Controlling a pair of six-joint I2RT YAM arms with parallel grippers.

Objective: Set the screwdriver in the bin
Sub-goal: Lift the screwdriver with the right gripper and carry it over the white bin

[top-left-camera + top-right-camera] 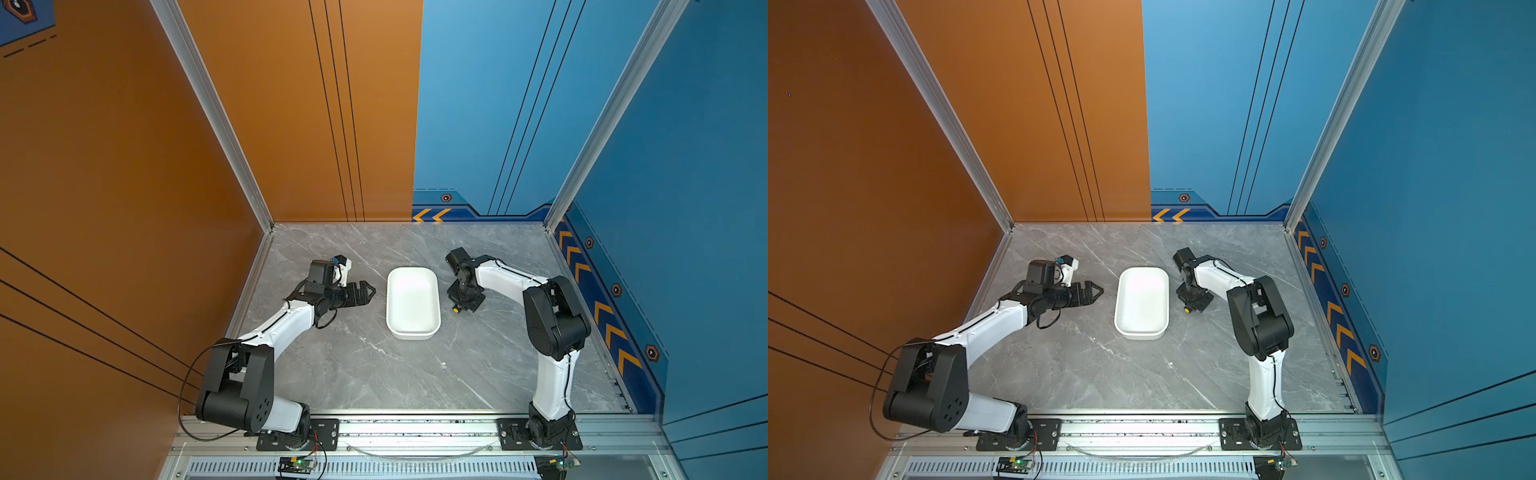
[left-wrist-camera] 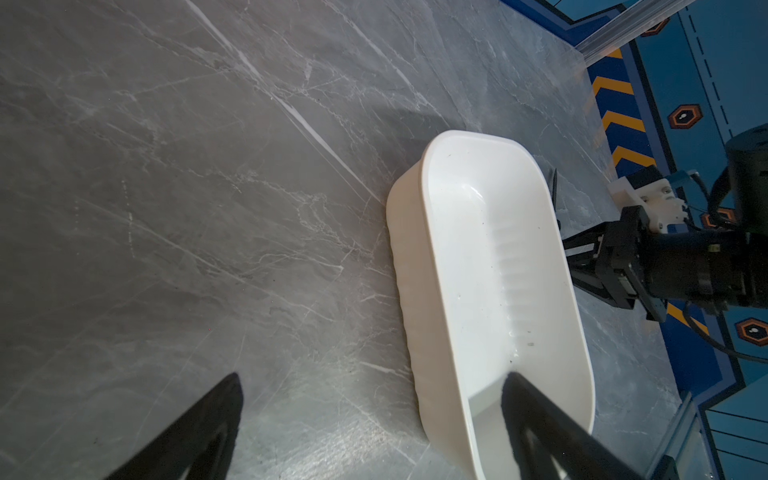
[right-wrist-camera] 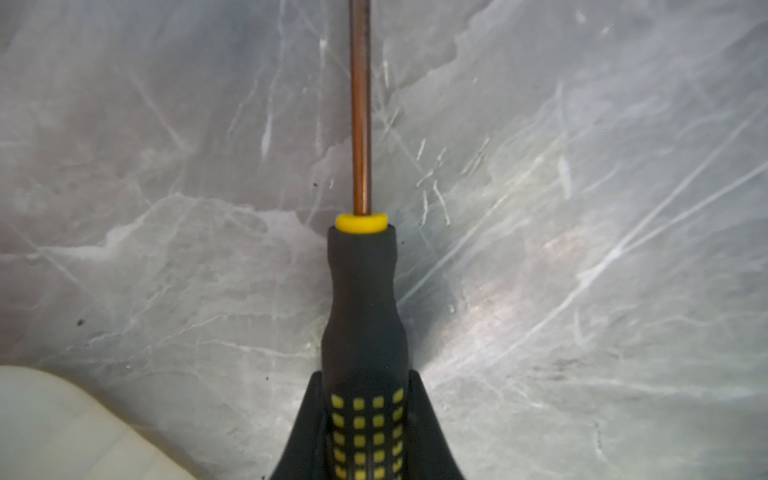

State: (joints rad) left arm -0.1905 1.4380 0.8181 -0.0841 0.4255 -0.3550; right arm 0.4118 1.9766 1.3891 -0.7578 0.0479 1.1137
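The slim screwdriver, with a thin coppery shaft, a yellow collar and a black handle dotted with yellow squares, lies low over the grey marble-patterned desk. It is just beside the white shallow rectangular plastic bin, at the bin's 3 o'clock, outside it and not in it. Whether the tool rests on the desk or is just clear of it cannot be told.

The right gripper has its jaws closed on the handle, one either side of the yellow-dotted part. The grip thus sits on the thickest section, which likely keeps the tool from tipping once it is carried.

In both top views only the yellow end cap shows, poking out at 6 o'clock from under the gripper. The shaft, hidden there beneath the wrist, must therefore point toward about 12 o'clock. The long axis runs roughly parallel with the bin's long sides — a helpful lie, since the bin is long and narrow. A sideways shift toward 9 o'clock would probably bring the tool over the opening without any turning.

The bin is empty. At its 9 o'clock the left gripper hovers near the rim with jaws spread wide and holding nothing — apparently kept out of the way.
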